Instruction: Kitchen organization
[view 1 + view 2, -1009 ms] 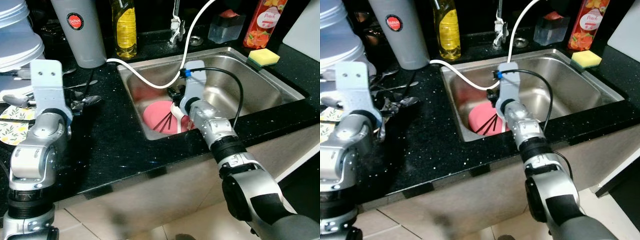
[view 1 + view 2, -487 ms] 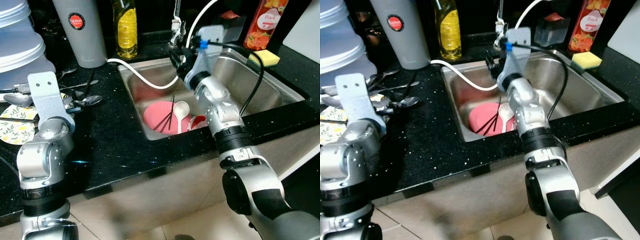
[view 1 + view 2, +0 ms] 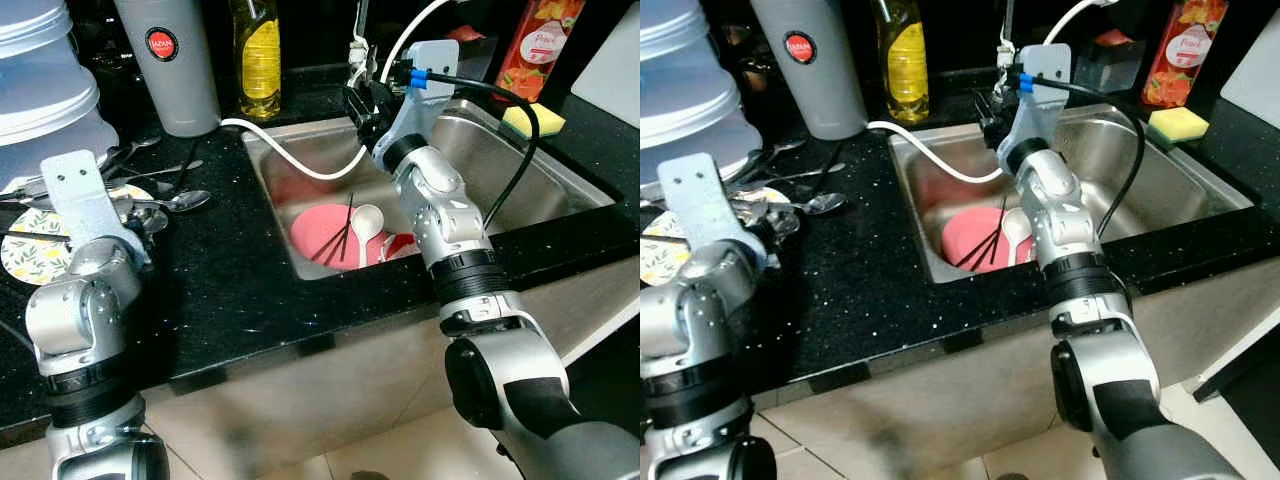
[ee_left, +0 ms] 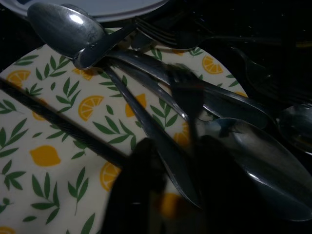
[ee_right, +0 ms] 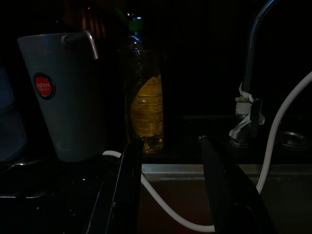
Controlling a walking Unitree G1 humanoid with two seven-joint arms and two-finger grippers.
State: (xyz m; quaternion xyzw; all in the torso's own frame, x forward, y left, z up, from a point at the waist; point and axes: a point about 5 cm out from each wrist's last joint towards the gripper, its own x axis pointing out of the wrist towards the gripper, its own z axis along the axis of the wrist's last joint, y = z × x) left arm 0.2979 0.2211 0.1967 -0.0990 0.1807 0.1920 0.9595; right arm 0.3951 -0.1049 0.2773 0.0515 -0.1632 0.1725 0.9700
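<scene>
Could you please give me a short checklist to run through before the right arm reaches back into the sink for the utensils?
1. Right gripper open with nothing between its fingers: ok.
2. Right gripper raised above the stainless steel sink: ok.
3. White ladle-shaped spoon and black chopsticks lying reachable on the round pink plate: ok.
4. White hose draped across the sink, close to the descent path: not ok.
5. Left gripper parked above metal cutlery on the lemon-patterned plate, away from the sink: ok.
6. Whether the small red item beside the spoon obstructs it: cannot tell.
</scene>
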